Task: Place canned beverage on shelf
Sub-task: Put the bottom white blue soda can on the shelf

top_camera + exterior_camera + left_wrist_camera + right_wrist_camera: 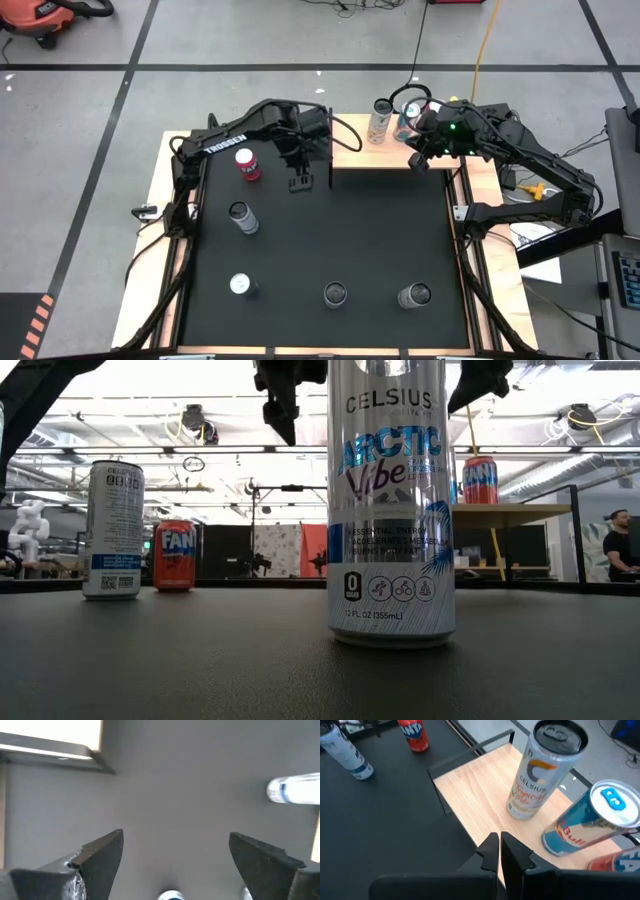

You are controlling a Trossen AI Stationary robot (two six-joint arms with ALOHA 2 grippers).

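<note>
Glossy cylindrical Celsius can [391, 500] on matte mat; left gripper [300, 183] released, right gripper [500, 851] clenched over pale wood shelf [470, 805].

orange vacuum [40, 18] on floor, yellow cable [484, 40], person [620, 545] in bg.

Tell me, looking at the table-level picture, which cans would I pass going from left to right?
White Celsius can → orange Fanta can → big Celsius Arctic Vibe can up close → red-and-blue Fanta can on the wooden shelf.
</note>
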